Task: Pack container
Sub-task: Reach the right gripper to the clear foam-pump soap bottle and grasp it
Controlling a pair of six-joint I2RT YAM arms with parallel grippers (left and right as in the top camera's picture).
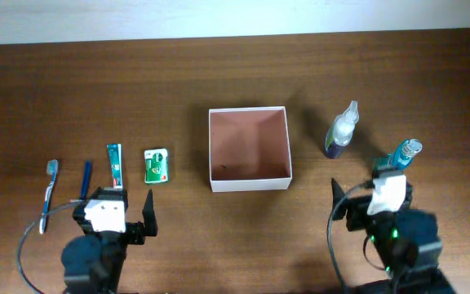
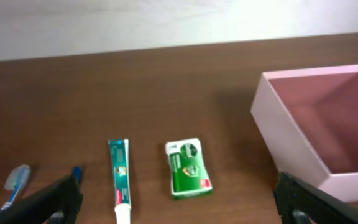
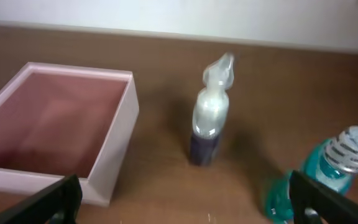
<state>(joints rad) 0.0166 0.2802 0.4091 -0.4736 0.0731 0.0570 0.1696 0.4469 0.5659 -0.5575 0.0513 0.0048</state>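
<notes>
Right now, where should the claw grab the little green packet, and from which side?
Probably best from straight above: the left claw pinches the green packet across its two long edges. It lies flat, label up, so only its thin sides can be squeezed, and there is bare table on both sides to reach down into.

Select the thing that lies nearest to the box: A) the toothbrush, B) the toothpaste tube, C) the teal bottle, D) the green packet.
D: seen from above, the green packet lies a short way from the box wall, while the toothpaste tube, the toothbrush and the teal bottle are all farther off.
</notes>
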